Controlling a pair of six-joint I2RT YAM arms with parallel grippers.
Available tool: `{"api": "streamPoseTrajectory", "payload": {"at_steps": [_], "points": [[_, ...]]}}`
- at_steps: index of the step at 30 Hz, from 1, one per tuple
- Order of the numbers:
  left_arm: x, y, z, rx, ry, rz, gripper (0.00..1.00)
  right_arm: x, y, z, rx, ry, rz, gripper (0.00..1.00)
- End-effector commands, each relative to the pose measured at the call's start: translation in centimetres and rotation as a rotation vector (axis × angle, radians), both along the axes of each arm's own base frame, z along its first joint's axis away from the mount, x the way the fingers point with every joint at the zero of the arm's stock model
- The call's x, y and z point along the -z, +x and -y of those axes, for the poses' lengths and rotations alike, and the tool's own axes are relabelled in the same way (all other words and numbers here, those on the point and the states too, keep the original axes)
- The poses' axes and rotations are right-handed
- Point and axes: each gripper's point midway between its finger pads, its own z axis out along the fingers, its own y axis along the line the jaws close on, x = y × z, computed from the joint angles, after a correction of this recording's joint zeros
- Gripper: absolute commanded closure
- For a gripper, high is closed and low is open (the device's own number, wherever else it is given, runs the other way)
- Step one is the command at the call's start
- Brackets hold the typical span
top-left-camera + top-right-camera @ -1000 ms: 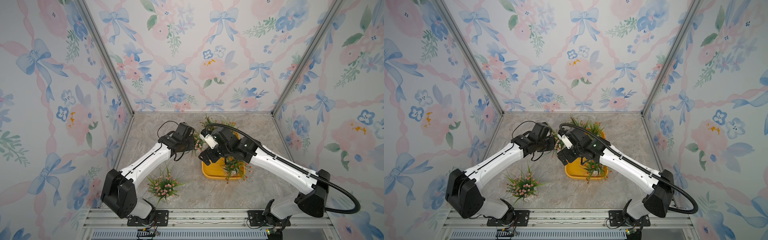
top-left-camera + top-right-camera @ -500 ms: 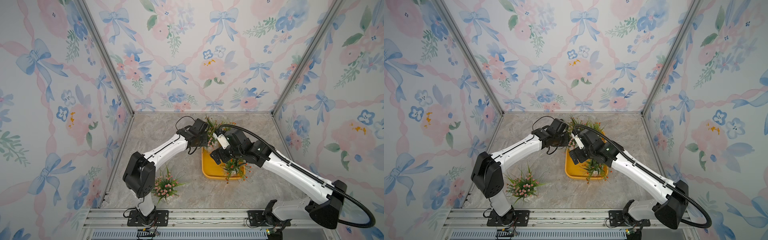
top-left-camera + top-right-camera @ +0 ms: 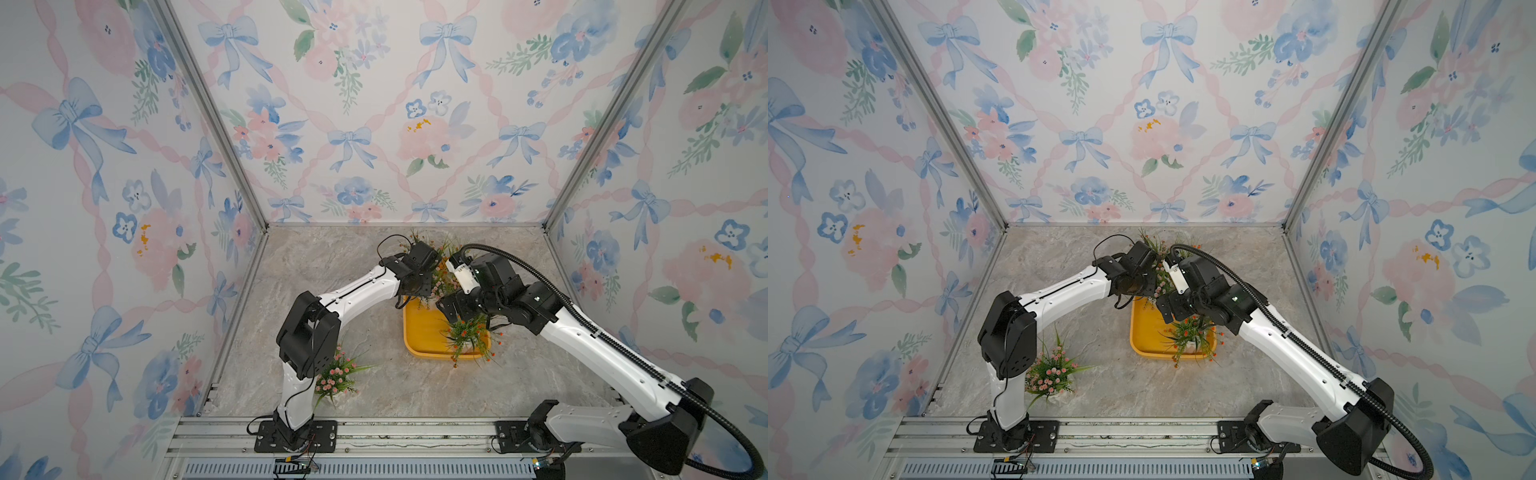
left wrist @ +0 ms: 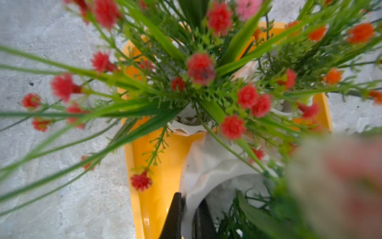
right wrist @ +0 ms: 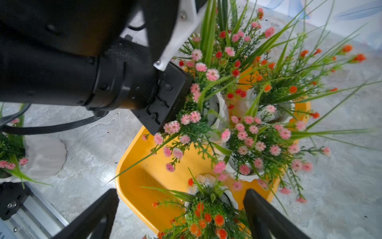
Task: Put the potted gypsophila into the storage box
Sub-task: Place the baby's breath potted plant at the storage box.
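**Moved over to the box with the pink pot**

Swung across from the left side of the table since a second ago, and now hangs the left gripper above the far left end of the storage box. Pinches the white rim of the potted gypsophila between black fingers squeezed nearly all the way together. Holds that pot over the yellow floor of the box, just beside a red-flowered pot already inside. Resting on that floor or hanging above it? Cannot tell. Slid the right gripper a little to the right as well. Keeps those fingers spread as wide as can be, with nothing in their grip, over an orange-flowered pot in the near right corner of the box. Leaves one more pink-flowered pot out on the table, well apart from the box.
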Motion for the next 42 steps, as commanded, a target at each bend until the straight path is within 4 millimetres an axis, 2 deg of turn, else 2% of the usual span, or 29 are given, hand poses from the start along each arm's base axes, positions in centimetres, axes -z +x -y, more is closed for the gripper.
{"api": "streamPoseTrajectory", "payload": {"at_steps": [1,19,23,33,42], "points": [[-1.2,0.8,0.5,0.009,0.036,0.049,1.0,1.0,-0.2,-0.5,-0.046,-0.023,-0.02,0.03],[1.3,0.9,0.0,0.014,0.14,0.012,1.0,1.6,-0.2,-1.0,-0.046,-0.022,-0.032,0.03],[2.0,1.1,-0.2,0.007,0.161,0.007,1.0,1.6,-0.7,-1.5,-0.056,-0.032,-0.031,0.03],[3.5,1.2,-0.2,0.006,0.186,-0.013,1.0,2.9,-1.8,-1.8,-0.038,-0.081,-0.035,0.03],[3.8,1.6,-0.8,-0.041,0.205,-0.004,0.99,3.3,-1.7,-1.5,-0.047,-0.102,-0.033,0.03]]}}
